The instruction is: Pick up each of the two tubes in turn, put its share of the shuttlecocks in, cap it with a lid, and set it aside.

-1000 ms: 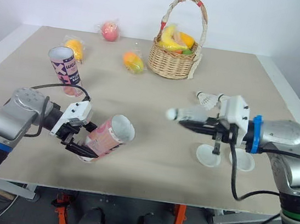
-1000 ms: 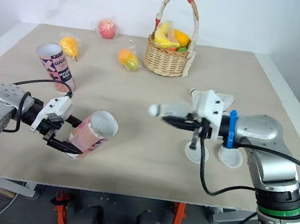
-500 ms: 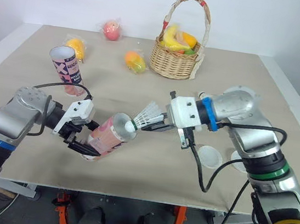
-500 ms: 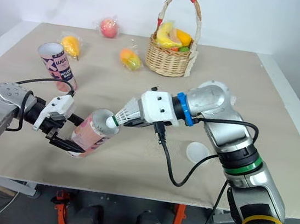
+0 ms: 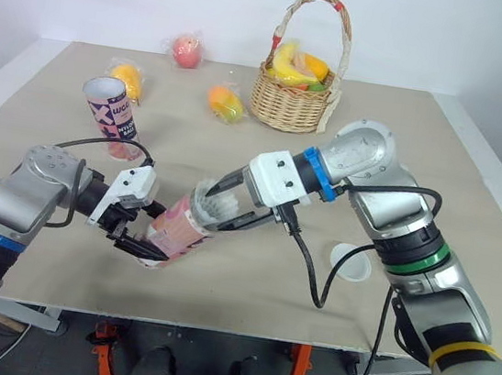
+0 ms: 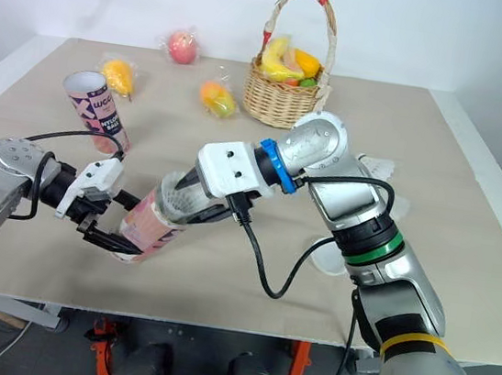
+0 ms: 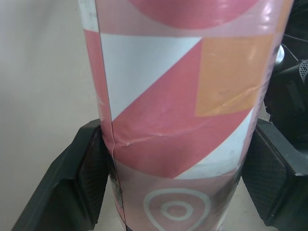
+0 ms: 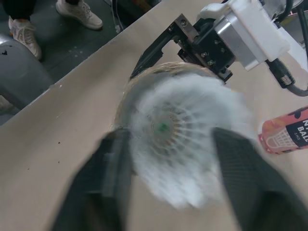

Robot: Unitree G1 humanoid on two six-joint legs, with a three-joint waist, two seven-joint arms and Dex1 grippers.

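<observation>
A pink tube (image 5: 175,226) lies tilted above the table, its mouth toward the right, with my left gripper (image 5: 144,230) shut on its lower half; the black fingers (image 7: 84,168) press both sides of it. A white shuttlecock (image 5: 216,203) sits cork-first in the tube's mouth, its feather skirt (image 8: 185,149) sticking out. My right gripper (image 5: 233,204) is at that mouth, open, one finger on each side of the skirt. The second tube (image 5: 110,117), purple and pink, stands upright at the back left. A white lid (image 5: 350,262) lies under my right forearm. Another shuttlecock (image 6: 379,163) lies behind that arm.
A wicker basket (image 5: 291,106) of fruit stands at the back centre. Wrapped fruits lie at the back left: an apple (image 5: 186,51), an orange one (image 5: 128,80) by the upright tube, and another (image 5: 223,102). The table's front edge is close below the held tube.
My right arm swung left from the lids to the held tube and pushed the shuttlecock into its mouth. Its fingers have come apart. The left gripper has kept the tube still.
</observation>
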